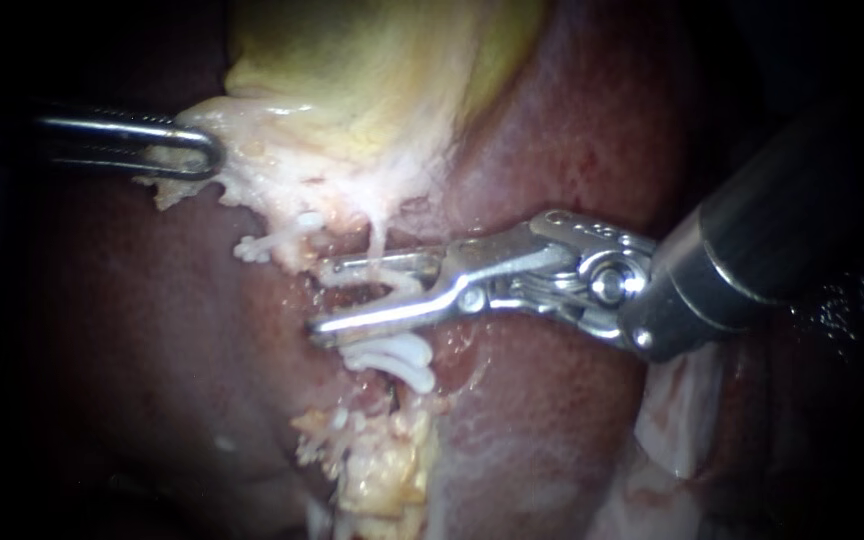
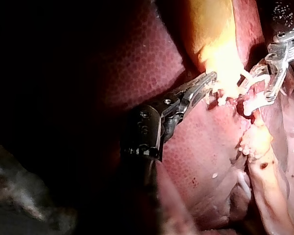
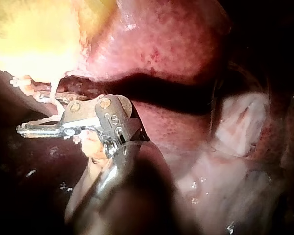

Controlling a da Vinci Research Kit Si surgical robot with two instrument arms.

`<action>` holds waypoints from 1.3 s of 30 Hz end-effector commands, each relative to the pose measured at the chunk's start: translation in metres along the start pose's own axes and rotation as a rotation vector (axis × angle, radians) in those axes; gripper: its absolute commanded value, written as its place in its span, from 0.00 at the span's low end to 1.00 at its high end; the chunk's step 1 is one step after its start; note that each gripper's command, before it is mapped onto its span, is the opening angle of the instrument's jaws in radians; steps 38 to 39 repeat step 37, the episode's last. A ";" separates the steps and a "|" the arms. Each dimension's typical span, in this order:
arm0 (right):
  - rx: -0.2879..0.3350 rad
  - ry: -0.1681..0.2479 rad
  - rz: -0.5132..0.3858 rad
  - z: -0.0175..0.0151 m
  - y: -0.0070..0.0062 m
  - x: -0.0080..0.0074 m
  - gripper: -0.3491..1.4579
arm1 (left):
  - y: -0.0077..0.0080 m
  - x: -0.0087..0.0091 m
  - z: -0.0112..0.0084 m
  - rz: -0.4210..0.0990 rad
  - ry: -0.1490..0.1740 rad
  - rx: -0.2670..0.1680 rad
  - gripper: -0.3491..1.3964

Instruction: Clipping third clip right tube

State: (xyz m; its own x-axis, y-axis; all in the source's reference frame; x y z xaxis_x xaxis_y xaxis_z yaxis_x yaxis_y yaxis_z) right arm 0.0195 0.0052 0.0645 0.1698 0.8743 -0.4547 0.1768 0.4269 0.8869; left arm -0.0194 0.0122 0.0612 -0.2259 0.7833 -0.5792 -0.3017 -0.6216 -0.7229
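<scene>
Endoscope view: clips [image 1: 392,358] sit beside right instrument's [image 1: 317,298] jaws.

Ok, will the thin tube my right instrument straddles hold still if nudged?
Probably floppy: the tube is a thin pale strand, bending where the right instrument straddles it. Likely slippery, since it glistens. Probably fragile, being so slender.

Your left instrument [image 2: 209,79]: jaws closed on pale tissue [image 2: 224,90] at the gallbladder's [image 2: 210,29] lower end.
Your right instrument [image 2: 270,78]: just beyond that tissue, jaws parted astride a pale tube [image 2: 252,100].
Liver [image 2: 137,58]: red, mottled, on both sides of your right instrument.
</scene>
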 end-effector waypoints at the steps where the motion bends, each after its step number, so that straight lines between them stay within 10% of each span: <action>1: -0.005 0.003 0.002 0.0000 0.0000 0.0002 0.42 | 0.0000 0.0000 0.0000 0.000 0.000 0.000 0.00; 17: -0.022 0.017 0.031 -0.0015 -0.0004 0.0009 0.00 | 0.0000 0.0000 0.0000 0.000 0.000 0.000 0.00; 39: -0.034 0.005 0.096 -0.0017 -0.0003 0.0007 0.00 | 0.0000 0.0000 0.0000 0.000 0.000 0.000 0.00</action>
